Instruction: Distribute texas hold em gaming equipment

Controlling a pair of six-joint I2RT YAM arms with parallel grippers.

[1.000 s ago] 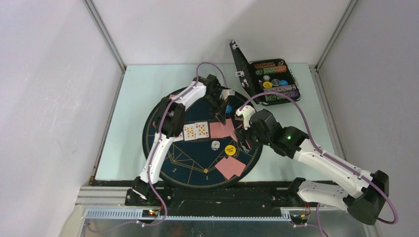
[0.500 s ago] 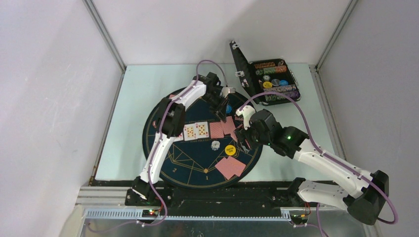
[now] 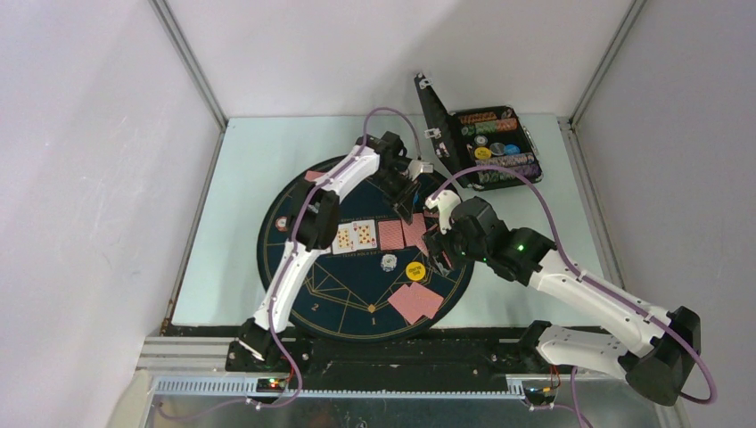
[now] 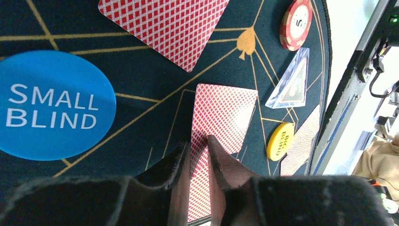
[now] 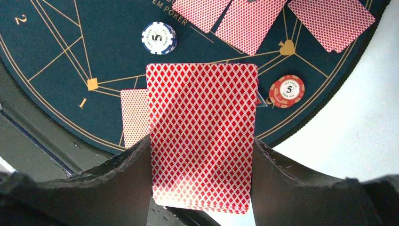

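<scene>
My right gripper [image 5: 202,141] is shut on a deck of red-backed cards [image 5: 203,108], held above the mat's right edge [image 3: 439,242]. Over the back of the dark-blue mat [image 3: 294,272], my left gripper [image 4: 197,140] is open by a narrow gap, nothing between its fingers. Directly below it a face-down card [image 4: 226,117] lies flat on the mat. Nearby lie the blue SMALL BLIND disc [image 4: 54,103], the yellow BIG BLIND disc [image 4: 279,140], a clear triangular marker [image 4: 291,82] and a red chip [image 4: 296,23]. Two face-up cards [image 3: 354,235] sit left of the face-down ones [image 3: 401,234].
A black hinged case [image 3: 486,147] of chips stands open at the back right, off the mat. A white-blue chip [image 3: 389,262] and face-down cards [image 3: 415,302] lie near the mat's front. More cards [image 3: 314,176] and a chip [image 3: 282,224] sit at its left rim.
My left gripper has moved a little to the right, still just behind the card row, its jaws parting slightly. The right arm with the deck has stayed still.
</scene>
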